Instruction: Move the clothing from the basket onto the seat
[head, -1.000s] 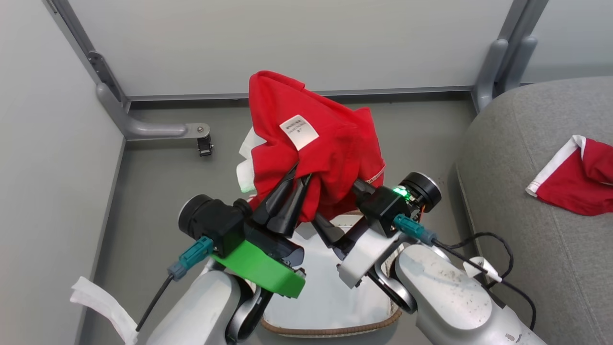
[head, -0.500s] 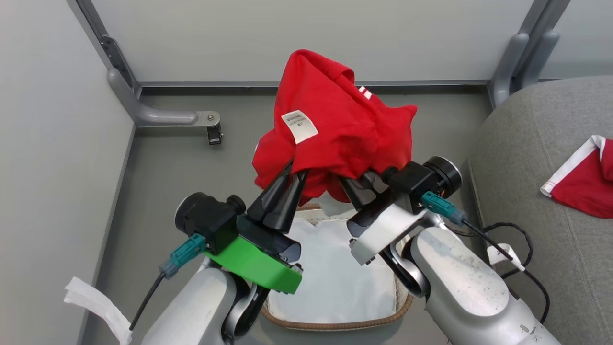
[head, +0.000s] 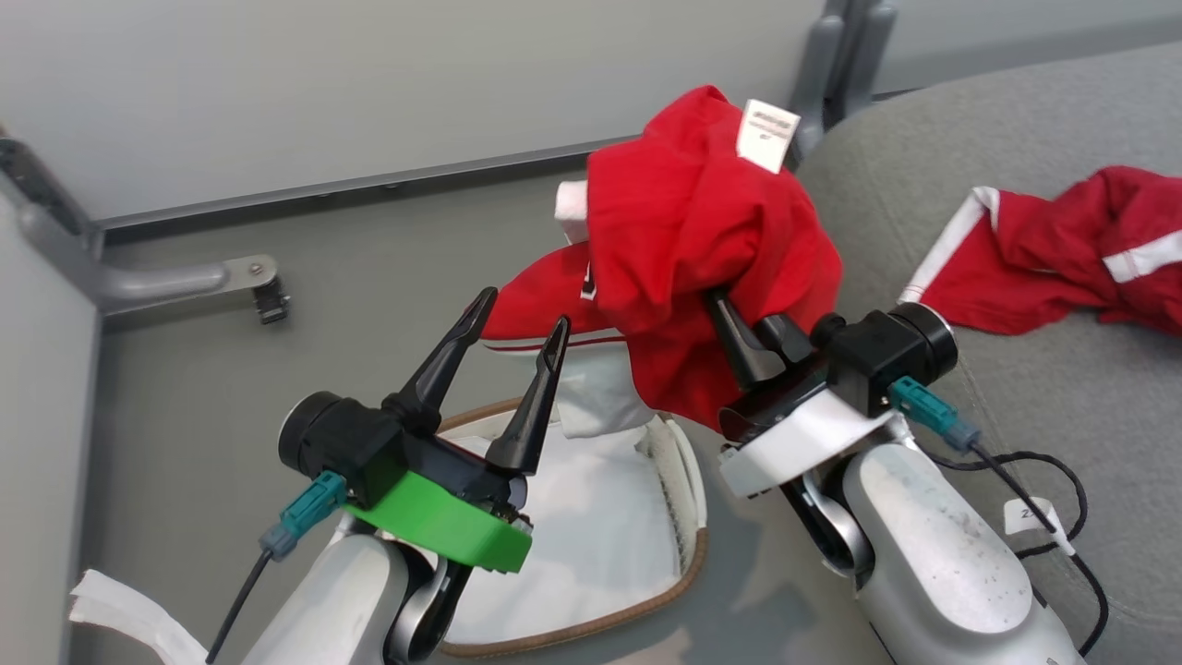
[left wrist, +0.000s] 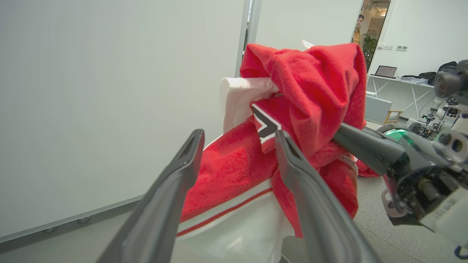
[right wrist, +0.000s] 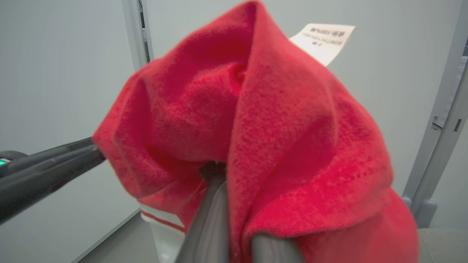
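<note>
Your right tool (head: 734, 323) is clamped on a bunch of the garment (head: 702, 222), held in air between basket (head: 600, 626) and seat (head: 1016, 416); your left tool (head: 526, 309) stands apart, empty. The cloth looks soft, light and floppy, so grip a thick fold, lift its hem clear of the basket rim, and use the seat's open room beside the second garment (head: 1043, 259).

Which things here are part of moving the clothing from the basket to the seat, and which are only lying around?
Job: held red garment, gripped by the right hand; second red garment, lying on the seat; basket; open left hand.
Lying about: white liner in the basket; metal bracket; black cable; white strip on the left arm's cable.
</note>
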